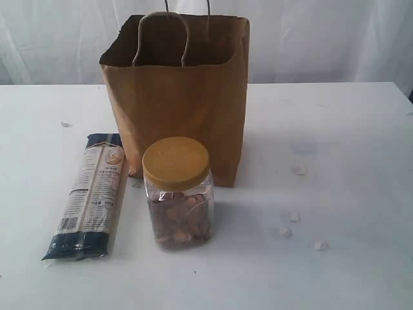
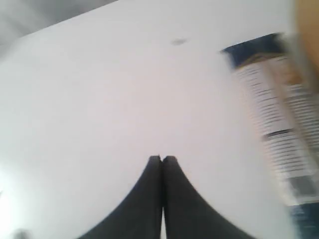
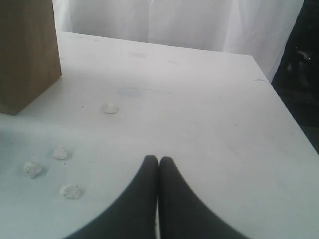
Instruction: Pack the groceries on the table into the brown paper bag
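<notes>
Evidently the step in hand is the first approach, with nothing picked yet. On the white table [image 1: 348, 129] the tall brown paper bag [image 1: 181, 110] stands upright toward the back, mouth open and handles up. Beside it on the left the long navy-beige pasta packet [image 1: 90, 194] lies flat. The clear yellow-lidded jar [image 1: 177, 194] stands upright just before the bag, with brownish contents inside. The left gripper [image 2: 162, 159] and right gripper [image 3: 158, 159] hover over bare tabletop, fingers pressed together and empty. Next, I judge, one must spread its fingers and reach an item.

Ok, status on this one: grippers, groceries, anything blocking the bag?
Left gripper and right gripper shut, empty. Jar and pasta packet on table, outside the paper bag. Bag mouth open, unobstructed.
</notes>
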Controlling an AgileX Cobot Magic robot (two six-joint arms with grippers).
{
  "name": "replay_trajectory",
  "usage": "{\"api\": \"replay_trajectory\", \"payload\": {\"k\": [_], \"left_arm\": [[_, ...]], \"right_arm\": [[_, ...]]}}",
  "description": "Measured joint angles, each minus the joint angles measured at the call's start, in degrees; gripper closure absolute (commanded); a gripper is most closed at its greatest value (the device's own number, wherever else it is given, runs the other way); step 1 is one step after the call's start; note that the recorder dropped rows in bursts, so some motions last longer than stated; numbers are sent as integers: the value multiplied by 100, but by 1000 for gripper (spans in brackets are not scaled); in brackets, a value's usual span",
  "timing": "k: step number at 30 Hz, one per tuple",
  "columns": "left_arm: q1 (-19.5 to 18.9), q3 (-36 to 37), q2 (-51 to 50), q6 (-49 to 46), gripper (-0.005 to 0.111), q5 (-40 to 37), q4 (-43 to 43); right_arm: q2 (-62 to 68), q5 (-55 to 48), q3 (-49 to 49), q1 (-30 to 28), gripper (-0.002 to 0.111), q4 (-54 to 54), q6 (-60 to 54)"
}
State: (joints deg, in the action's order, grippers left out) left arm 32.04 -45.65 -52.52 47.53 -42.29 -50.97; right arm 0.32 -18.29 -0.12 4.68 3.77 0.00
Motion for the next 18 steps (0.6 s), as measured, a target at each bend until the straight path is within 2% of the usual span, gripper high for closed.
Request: {"api": "replay_trajectory", "payload": {"k": [3, 5, 8, 11, 13, 16, 18], "left_arm": [[0, 530, 236, 641, 107, -1178, -1014], [0, 813, 441, 715, 107, -1607, -1173], [0, 1143, 867, 685, 107, -1843, -834], [0, 1365, 1414, 303, 107, -1820, 29], [0, 1433, 1815, -647, 107, -1503, 1031], [0, 1444, 2277, -3157, 107, -879, 3050], [0, 1444, 2496, -4654, 107, -750, 4455]], "right_arm": [[0, 0, 0, 0, 108, 0, 0], [0, 0, 0, 0, 108, 0, 0], [0, 0, 0, 0, 108, 0, 0], [0, 0, 0, 0, 108, 0, 0], [0, 0, 0, 0, 108, 0, 0], [0, 0, 0, 0, 108, 0, 0], [0, 0, 0, 0, 108, 0, 0]]}}
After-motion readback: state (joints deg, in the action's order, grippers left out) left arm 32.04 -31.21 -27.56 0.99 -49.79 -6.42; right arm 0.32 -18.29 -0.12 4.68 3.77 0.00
